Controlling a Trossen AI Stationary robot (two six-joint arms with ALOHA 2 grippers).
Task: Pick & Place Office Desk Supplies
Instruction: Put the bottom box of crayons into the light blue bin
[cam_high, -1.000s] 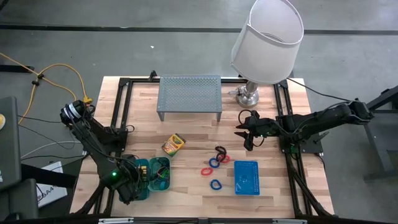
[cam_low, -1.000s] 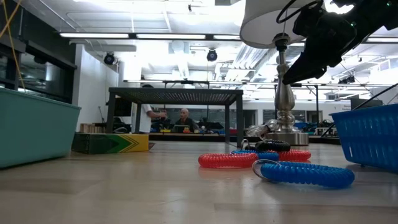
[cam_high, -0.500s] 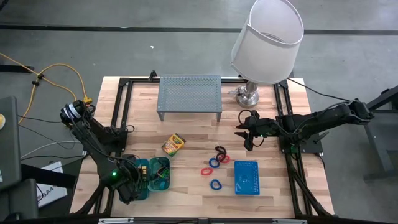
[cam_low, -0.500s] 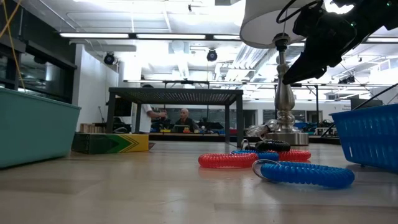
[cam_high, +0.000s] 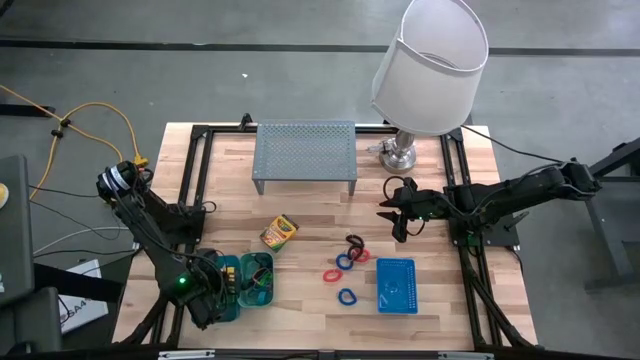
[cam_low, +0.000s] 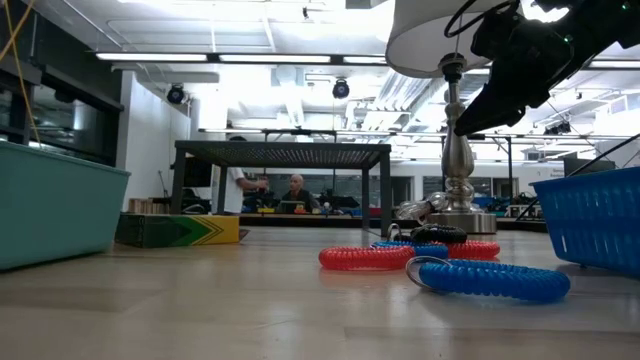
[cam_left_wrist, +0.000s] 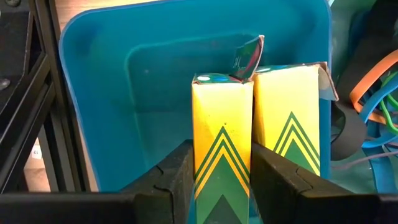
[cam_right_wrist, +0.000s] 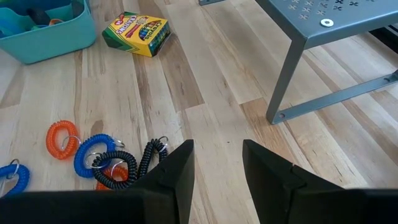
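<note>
overhead and wrist views of the wooden bench. the left gripper sits low over the teal tray at the bench's front left corner, its two fingers pinching an upright yellow-green crayon box; a second yellow-green box stands touching the first, inside the same tray. a neighbouring teal tray, just beside the first, holds a tangle of coloured loops.

the right gripper hangs above the bench near the lamp's metal base, its fingers spread apart with nothing between them. below and in front of it lie the coil loops: a black loop, a blue loop and orange-red loops clustered together, with one more blue loop set a little apart toward the front edge. the blue mesh basket rests just beside this cluster.

a further crayon box lies flat on the bench between the trays and the grey perforated riser shelf. the white lampshade overhangs the rear right of the bench.
</note>
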